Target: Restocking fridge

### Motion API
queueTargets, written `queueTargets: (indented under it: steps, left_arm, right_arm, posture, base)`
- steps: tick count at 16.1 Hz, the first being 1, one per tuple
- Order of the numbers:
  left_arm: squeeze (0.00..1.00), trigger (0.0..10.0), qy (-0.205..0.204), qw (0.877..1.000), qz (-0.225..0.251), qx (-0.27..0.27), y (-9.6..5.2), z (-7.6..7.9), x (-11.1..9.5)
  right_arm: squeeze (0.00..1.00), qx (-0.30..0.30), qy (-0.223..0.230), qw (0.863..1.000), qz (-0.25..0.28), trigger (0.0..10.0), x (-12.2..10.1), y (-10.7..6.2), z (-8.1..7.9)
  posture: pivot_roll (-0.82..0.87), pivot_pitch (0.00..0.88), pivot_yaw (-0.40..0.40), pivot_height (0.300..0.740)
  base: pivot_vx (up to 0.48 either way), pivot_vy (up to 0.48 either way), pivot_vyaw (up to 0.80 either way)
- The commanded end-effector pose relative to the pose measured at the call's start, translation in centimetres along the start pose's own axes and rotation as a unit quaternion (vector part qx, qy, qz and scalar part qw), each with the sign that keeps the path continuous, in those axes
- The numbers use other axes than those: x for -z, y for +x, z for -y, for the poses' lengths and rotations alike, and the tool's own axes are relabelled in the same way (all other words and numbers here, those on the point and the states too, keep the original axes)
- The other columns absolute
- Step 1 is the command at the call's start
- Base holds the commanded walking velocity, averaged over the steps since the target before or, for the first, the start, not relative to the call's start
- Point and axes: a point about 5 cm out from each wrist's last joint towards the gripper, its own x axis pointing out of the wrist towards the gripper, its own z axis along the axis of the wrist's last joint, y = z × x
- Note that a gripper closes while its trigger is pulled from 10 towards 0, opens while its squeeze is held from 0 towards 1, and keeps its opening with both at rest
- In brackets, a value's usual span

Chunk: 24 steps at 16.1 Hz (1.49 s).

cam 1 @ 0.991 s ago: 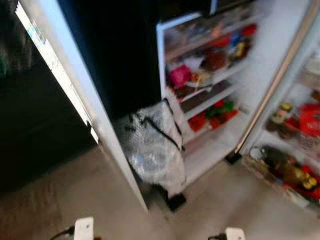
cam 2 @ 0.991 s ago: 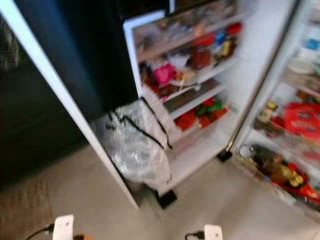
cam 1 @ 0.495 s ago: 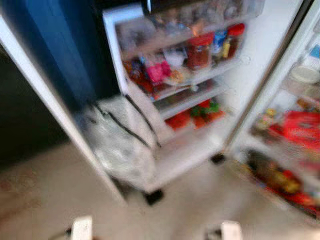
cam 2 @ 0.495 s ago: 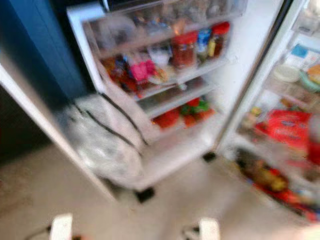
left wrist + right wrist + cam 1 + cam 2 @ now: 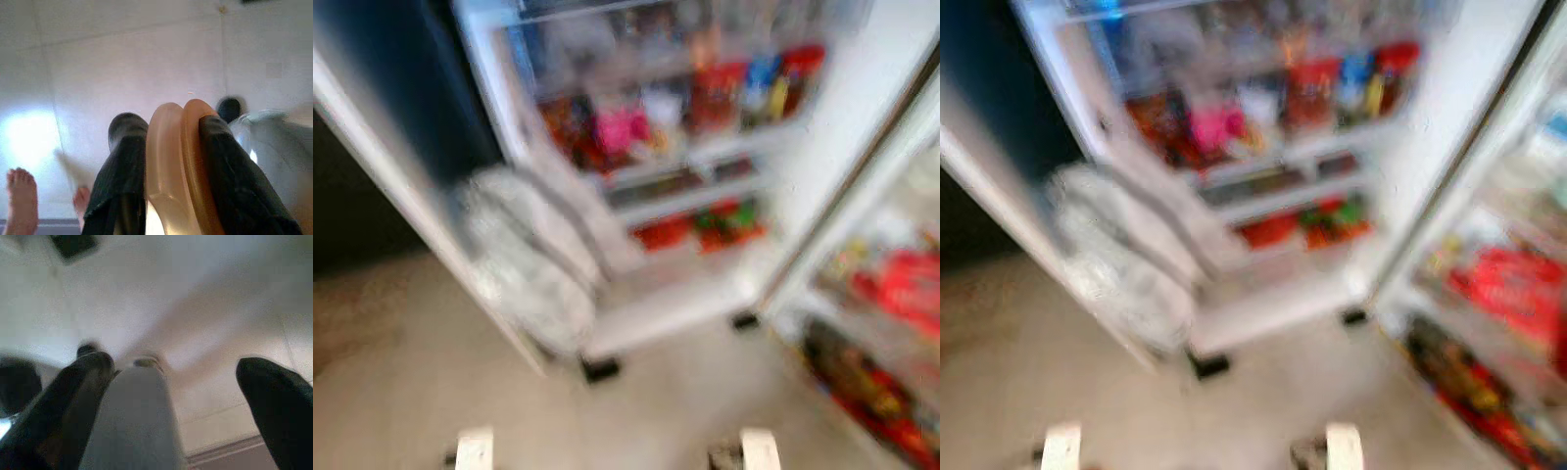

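The open fridge stands ahead, blurred, its shelves (image 5: 685, 162) full of jars, bottles and packets. Beside it on the right is the fridge's open door (image 5: 891, 294) with red packs. Both arms hang low; their white wrists (image 5: 475, 452) (image 5: 759, 450) show at the bottom edge. In the left wrist view my left gripper (image 5: 171, 117) is shut on a flat orange-tan object (image 5: 168, 161) above the floor. In the right wrist view my right gripper (image 5: 176, 364) has its fingers wide apart, and a pale grey cylinder (image 5: 137, 416) lies against one finger.
A clear plastic bag (image 5: 529, 255) with black handles sits on the floor against the fridge's lower left. A pale panel edge (image 5: 401, 186) slants down on the left. Beige tile floor (image 5: 636, 421) lies before me. A person's bare feet (image 5: 19, 196) stand nearby.
The whole picture has shifted and blurred as the camera turned and moved; the fridge now sits nearer the middle. Both wrists stay at the bottom edge.
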Motion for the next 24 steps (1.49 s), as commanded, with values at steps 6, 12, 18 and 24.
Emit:
queueTargets:
  steps: [6, 12, 18, 24]
  left_arm:
    - [0.00, 10.0, -0.003, 1.000, -0.003, 0.006, 0.0, 0.2, 0.1]
    - [0.00, 10.0, 0.017, 0.998, 0.057, 0.023, 0.3, 0.8, -2.7]
    - [0.00, 10.0, 0.125, 0.940, 0.309, 0.072, -1.3, 2.5, -12.3]
    - [0.00, 10.0, -0.215, 0.896, 0.339, 0.190, -3.9, 3.7, -14.9]
  right_arm:
    - [0.00, 0.001, 0.005, 0.999, -0.038, 10.0, 2.2, -0.5, 0.3]
    - [0.00, 0.000, 0.004, 0.999, -0.038, 10.0, 2.3, -0.5, 0.3]
    - [0.00, -0.004, -0.002, 0.999, -0.044, 10.0, 2.5, -0.6, 0.2]
    - [0.00, -0.008, -0.007, 0.999, -0.047, 10.0, 2.5, -0.6, 0.1]
  posture:
    - [-0.04, 0.157, 0.019, 0.740]
    - [-0.04, 0.161, 0.018, 0.740]
    - [-0.04, 0.166, 0.019, 0.740]
    - [-0.03, 0.170, 0.017, 0.740]
  base:
    - [0.000, -0.371, 0.00]
    - [0.000, -0.184, 0.00]
    - [0.000, 0.000, 0.00]
    - [0.000, 0.000, 0.00]
